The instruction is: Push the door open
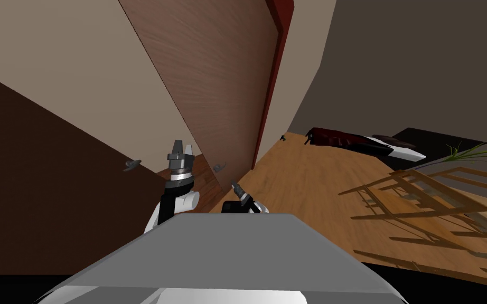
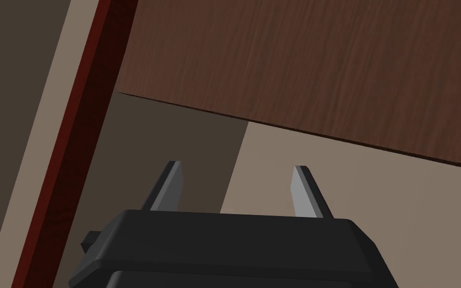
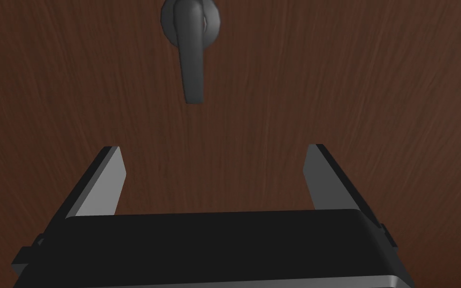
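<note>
The brown wood-grain door rises ahead in the head view, with a dark red frame strip along its far edge. Its grey lever handle sits low on the near edge. My right gripper is just beside it. In the right wrist view the handle hangs a short way beyond the open right gripper, with nothing between the fingers and the door face close behind. My left gripper is raised and open, pointing at the door's edge and the frame.
A darker brown panel with its own grey handle stands at the left. To the right, wooden floor leads to a dark red and white bed, a slatted wooden piece and a green plant.
</note>
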Controlling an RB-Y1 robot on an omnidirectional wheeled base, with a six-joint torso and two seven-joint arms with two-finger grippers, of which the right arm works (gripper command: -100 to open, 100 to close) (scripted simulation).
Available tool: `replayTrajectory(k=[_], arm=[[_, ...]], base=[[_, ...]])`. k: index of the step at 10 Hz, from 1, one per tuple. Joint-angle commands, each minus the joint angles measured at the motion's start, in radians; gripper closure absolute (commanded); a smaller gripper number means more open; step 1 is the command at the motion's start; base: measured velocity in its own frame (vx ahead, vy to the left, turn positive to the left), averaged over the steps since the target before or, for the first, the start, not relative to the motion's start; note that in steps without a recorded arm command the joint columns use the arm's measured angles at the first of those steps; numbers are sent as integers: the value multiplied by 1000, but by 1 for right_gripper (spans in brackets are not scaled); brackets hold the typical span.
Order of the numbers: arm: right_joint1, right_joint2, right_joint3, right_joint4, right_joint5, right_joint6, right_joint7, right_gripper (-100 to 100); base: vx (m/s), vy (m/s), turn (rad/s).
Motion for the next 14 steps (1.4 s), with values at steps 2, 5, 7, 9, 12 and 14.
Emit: replayTrajectory(k=[2,5,7,9,12,14], arm=[[-14,1,27,40,0,-5,-2,-100],[-15,7,25,46,1,-1,0,-100],[-18,13,19,53,0,0,2,-100],[-22,21,12,62,0,2,3,-100],[-27,35,2,76,0,5,6,-100],[-28,37,1,80,0,3,6,-100]], base=[[205,46,-33],[107,55,7],[133,154,32],[124,147,29],[151,155,32],[94,112,14]])
